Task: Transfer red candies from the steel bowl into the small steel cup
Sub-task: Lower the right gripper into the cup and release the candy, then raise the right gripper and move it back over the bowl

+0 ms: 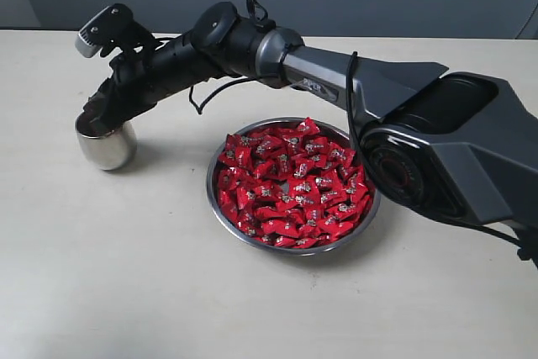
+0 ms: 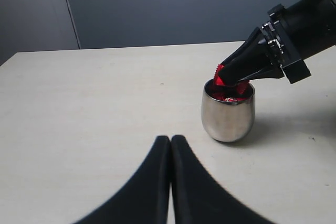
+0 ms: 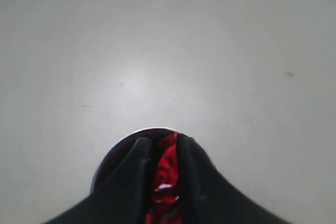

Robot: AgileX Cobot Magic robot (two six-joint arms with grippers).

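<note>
Red candy (image 3: 167, 174) sits pinched between the narrowly parted jaws of the right tool (image 2: 228, 81), whose tip dips into the mouth of the cup (image 1: 105, 147), where more red wrappers show. The cup stands at nine o'clock from the bowl (image 1: 212, 195), which is heaped with candies (image 1: 290, 182), on the pale worktop (image 1: 126, 292). A clean drop likely means opening the jaws while centred over the rim, then lifting straight up so the cup is not tipped. The left tool (image 2: 170, 141), closed and empty, hangs well away from the cup
</note>
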